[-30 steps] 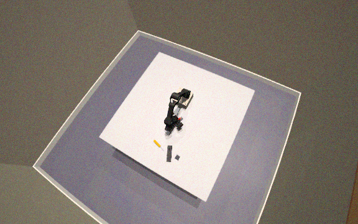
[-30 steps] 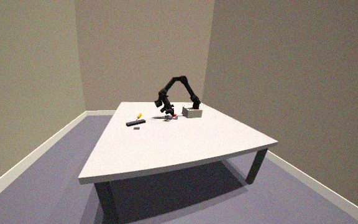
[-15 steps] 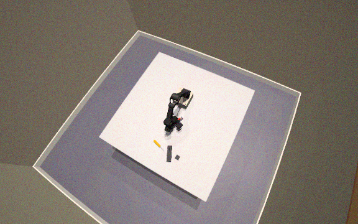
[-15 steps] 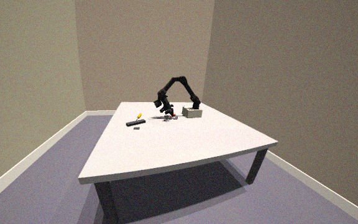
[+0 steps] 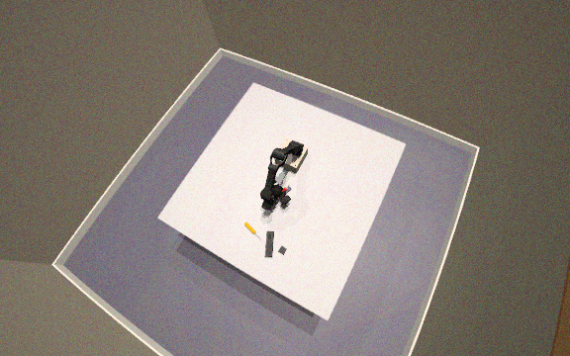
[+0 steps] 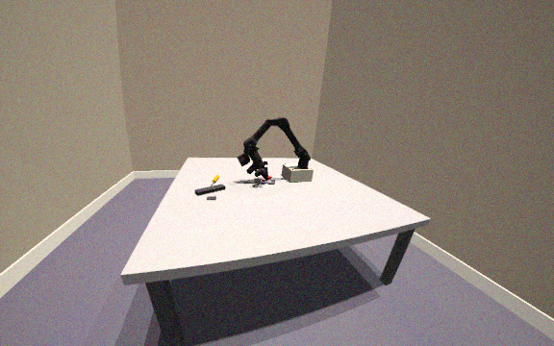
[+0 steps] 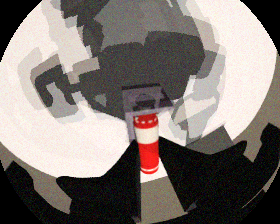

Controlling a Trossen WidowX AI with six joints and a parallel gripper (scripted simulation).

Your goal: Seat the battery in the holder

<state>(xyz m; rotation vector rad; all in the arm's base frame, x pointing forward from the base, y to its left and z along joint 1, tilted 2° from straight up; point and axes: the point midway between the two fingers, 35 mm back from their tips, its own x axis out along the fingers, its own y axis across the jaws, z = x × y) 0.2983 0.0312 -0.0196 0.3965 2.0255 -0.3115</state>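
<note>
The battery [image 7: 148, 150] is a red cylinder with a white band; a bit of its red shows in the top view [image 5: 285, 190] and the exterior view [image 6: 269, 178]. My gripper [image 7: 147, 141] [image 5: 283, 192] [image 6: 265, 178] is shut on it, low over the table. The grey-purple holder [image 7: 130, 128] lies beyond the fingers in the wrist view. The battery's far end is at the dark spring [image 7: 144, 104] inside it, touching or nearly so. The near end shows between the black fingers. The lip and the battery's seating depth cannot be made out.
A yellow-handled screwdriver [image 5: 249, 227] [image 6: 215, 179], a long dark bar [image 5: 269, 244] [image 6: 210, 189] and a small dark piece [image 5: 282, 250] [image 6: 212, 198] lie on the white table [image 5: 344, 178] [image 6: 277, 221]. A beige box [image 5: 295, 167] [image 6: 298, 174] stands at the arm's base.
</note>
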